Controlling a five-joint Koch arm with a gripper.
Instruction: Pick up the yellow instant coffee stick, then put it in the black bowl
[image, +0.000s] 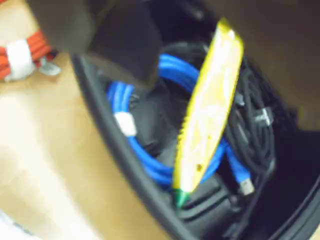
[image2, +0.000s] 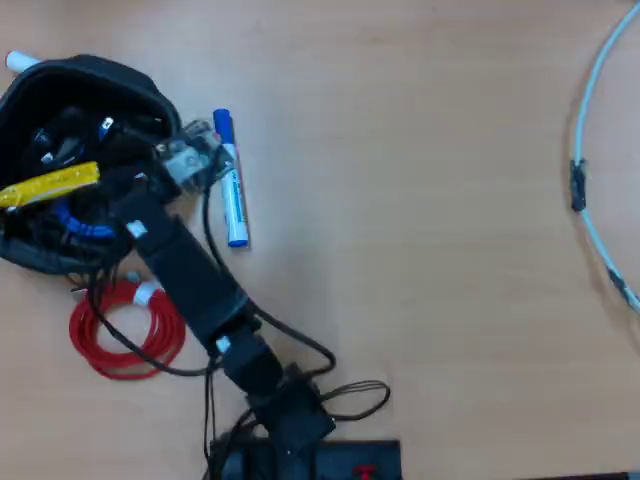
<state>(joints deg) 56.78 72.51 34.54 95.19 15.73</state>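
One yellow instant coffee stick (image: 207, 107) lying on cables in black bowl (image2: 150, 98); gripper clear of it.

Black boxy arm (image2: 190, 280) with trailing black cables (image2: 300, 345).

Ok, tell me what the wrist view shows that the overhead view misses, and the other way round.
Only the wrist view: the stick's green tip, a white band on the blue cable, a connector on its end.
Only the overhead view: the marker beside the bowl, the arm, the whole red coil.
Both: the stick over the cables in the bowl, the red cable outside it.
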